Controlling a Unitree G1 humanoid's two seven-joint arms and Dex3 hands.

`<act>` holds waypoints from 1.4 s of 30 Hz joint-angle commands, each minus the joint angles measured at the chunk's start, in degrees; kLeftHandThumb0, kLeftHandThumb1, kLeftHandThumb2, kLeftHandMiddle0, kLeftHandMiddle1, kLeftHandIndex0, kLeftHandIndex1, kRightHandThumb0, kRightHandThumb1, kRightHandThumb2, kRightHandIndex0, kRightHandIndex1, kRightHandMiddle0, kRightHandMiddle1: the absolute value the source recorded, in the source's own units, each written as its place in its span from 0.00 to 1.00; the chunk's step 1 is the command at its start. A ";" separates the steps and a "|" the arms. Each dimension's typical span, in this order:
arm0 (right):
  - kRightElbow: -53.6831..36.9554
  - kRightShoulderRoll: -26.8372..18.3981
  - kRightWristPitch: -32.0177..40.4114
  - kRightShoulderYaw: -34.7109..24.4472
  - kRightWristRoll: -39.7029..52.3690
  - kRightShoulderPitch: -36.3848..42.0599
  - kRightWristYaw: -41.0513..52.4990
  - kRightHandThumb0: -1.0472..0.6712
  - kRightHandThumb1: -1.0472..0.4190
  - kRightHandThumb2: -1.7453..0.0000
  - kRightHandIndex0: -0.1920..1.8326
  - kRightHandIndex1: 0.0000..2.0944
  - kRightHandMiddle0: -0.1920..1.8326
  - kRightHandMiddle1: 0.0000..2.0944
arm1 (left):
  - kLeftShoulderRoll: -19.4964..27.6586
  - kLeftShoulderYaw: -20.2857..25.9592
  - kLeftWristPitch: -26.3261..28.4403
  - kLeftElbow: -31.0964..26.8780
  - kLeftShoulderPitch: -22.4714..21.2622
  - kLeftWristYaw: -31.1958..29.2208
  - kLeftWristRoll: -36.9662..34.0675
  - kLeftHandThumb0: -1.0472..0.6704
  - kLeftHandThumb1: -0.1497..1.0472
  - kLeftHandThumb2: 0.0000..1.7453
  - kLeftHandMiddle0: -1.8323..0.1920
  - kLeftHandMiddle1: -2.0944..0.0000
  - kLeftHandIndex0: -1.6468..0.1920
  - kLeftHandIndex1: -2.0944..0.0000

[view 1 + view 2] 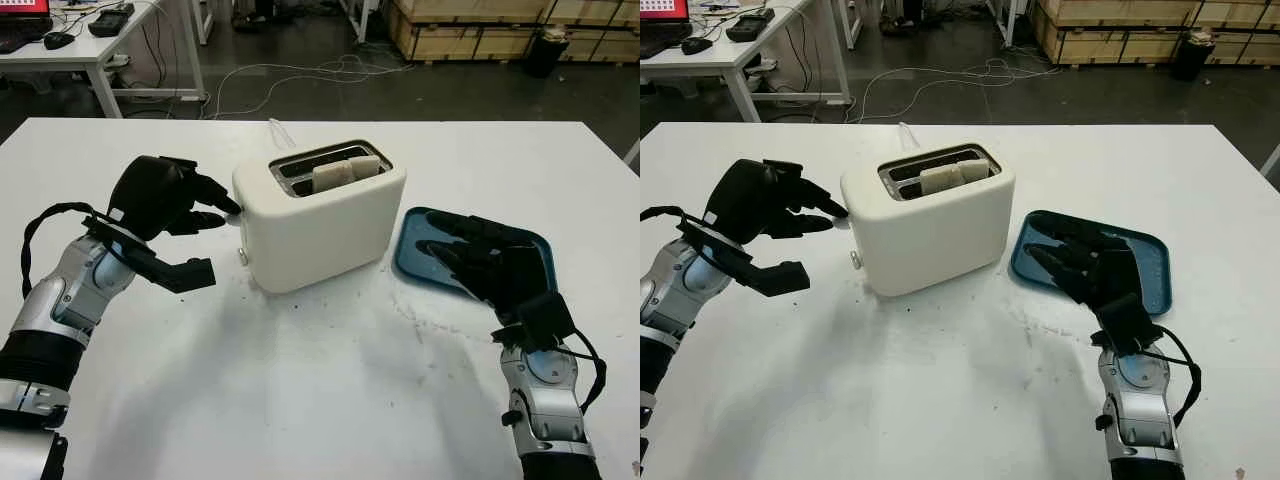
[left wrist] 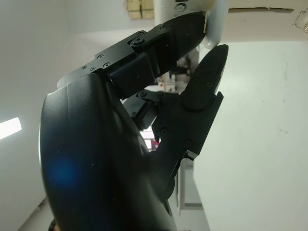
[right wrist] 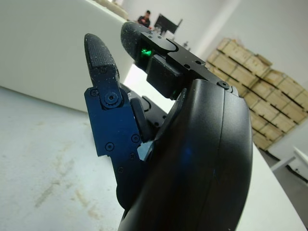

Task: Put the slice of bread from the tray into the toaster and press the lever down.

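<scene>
On the white table (image 1: 300, 400), a cream two-slot toaster (image 1: 320, 225), set at an angle near the middle. In the slot nearer the robot, the slice of bread (image 1: 345, 172), standing on edge with its top above the rim (not sunk out of sight). On the toaster's left end face, low down, a small silver control knob (image 1: 242, 257), below the fingers there.

Left hand (image 1: 160, 200) raised beside that same end of the toaster, empty, fingers (image 1: 215, 190) stretched toward it; one fingertip touching the toaster's pale lever, confirmed from the left wrist view, where the tip (image 2: 192, 24) rests on the lever. Thumb (image 1: 185, 272) hanging lower, apart from the toaster.

To the right of the toaster, just beside it, a blue tray (image 1: 1150, 250) with rounded corners. Right hand (image 1: 1090, 265) over the tray, empty and uncurled, fingers (image 1: 1065, 240) pointing toward the toaster; held well above the tray surface, not touching it.

Behind the table, a dark floor with loose white cables (image 1: 300, 75), a white desk (image 1: 90, 50) at far left, stacked wooden crates (image 1: 470, 25) at the back.
</scene>
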 commanded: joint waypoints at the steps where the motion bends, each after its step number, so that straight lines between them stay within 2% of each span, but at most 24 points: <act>1: 0.21 0.21 -1.14 -0.35 0.88 -0.24 0.21 0.34 0.13 1.00 0.66 0.00 0.59 0.00 | 0.13 -0.32 -0.55 0.43 -1.11 0.59 -0.14 0.47 0.69 0.00 0.47 0.22 0.14 0.97; 24: 0.79 -0.20 -1.94 -1.04 0.51 -0.32 0.13 0.36 0.13 1.00 0.67 0.00 0.59 0.00 | -0.29 -1.03 0.15 0.23 1.45 -0.32 -0.55 0.50 0.69 0.00 0.47 0.22 0.15 0.97; 28: 1.25 -0.19 -2.15 -1.32 1.02 -0.43 0.36 0.36 0.13 1.00 0.66 0.00 0.59 0.00 | -0.80 -3.40 0.33 1.32 2.73 -1.82 0.48 0.49 0.69 0.00 0.47 0.24 0.16 0.98; 35: 0.02 -0.65 -0.98 -1.83 0.41 -0.07 0.08 0.36 0.13 1.00 0.65 0.00 0.58 0.00 | -3.29 -9.55 1.21 4.07 7.14 -6.13 0.20 0.51 0.70 0.00 0.50 0.19 0.17 0.99; 42: -0.65 -1.31 -0.17 -2.33 -0.30 0.03 -0.22 0.34 0.13 1.00 0.63 0.00 0.57 0.00 | -5.54 -13.26 2.19 5.55 9.21 -6.91 -0.43 0.50 0.72 0.01 0.49 0.23 0.18 0.99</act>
